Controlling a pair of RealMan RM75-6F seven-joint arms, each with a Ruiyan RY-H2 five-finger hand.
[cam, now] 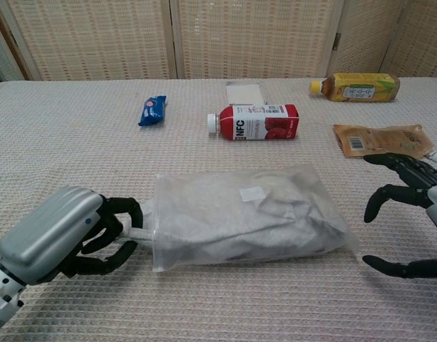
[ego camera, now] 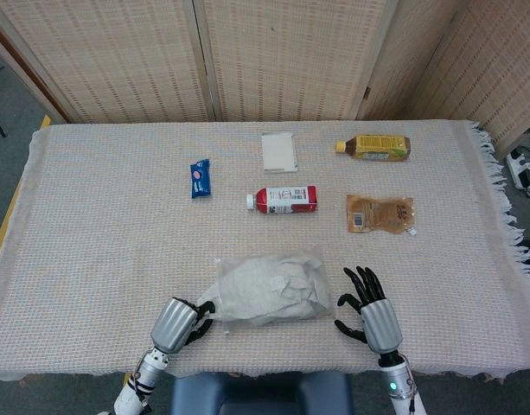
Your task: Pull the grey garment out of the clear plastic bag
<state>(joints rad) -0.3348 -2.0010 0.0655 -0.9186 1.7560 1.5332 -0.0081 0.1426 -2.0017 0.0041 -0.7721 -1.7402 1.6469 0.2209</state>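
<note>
A clear plastic bag lies flat near the table's front edge, with the grey garment crumpled inside it. A pale strip of the garment sticks out of the bag's left end. My left hand pinches this strip between its curled fingers. My right hand hovers just right of the bag's closed end. Its fingers are spread and curved toward the bag, holding nothing and not touching it.
Behind the bag lie a red juice bottle, a blue snack pack, a white packet, a yellow tea bottle and a brown pouch. The table's front edge runs close below both hands.
</note>
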